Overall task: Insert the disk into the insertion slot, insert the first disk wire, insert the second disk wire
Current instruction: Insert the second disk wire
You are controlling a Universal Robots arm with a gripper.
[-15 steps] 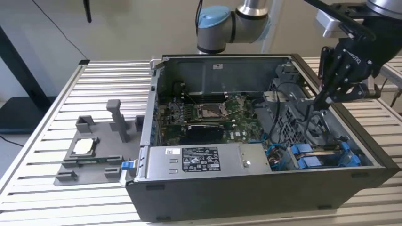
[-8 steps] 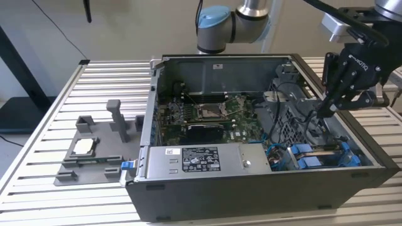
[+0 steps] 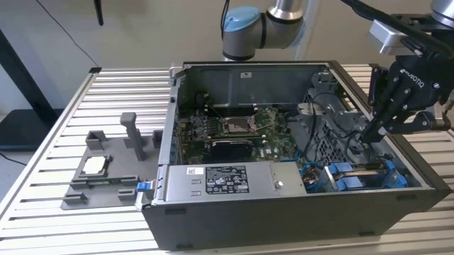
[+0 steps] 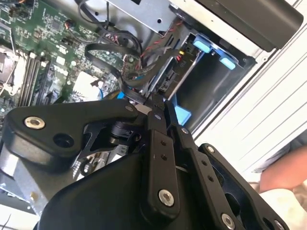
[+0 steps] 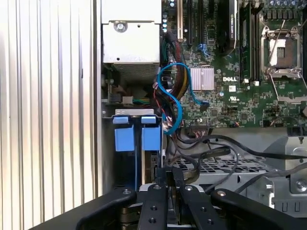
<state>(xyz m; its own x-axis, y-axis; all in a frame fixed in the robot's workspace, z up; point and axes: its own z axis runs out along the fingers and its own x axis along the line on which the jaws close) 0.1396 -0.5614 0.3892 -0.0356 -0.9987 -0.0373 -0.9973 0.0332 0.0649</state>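
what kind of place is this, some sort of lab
Probably a robotics lab or test bench: an open computer case lies on a slatted metal table, a robot arm reaches its gripper into the case, and a grey fixture holding parts sits beside it.

Counter: you have a slatted metal counter (image 3: 120, 85) under everything.
Computer case: a dark case (image 3: 284, 218) lies open on the counter, with its inside facing up.
Motherboard: a green board (image 3: 266, 119) on the case floor carries a bare processor socket (image 5: 280, 52) and a ribbed silver heatsink (image 5: 202, 79).
Power-supply box: your grey labelled box (image 3: 227, 180) sits along the case's near wall in the exterior view.
Blue cable: it (image 5: 175, 96) loops just beside the heatsink.
Grey fixture: it (image 3: 106, 183) stands at the exterior view's left, just beside the case, with a silver piece (image 3: 94, 166) on it.
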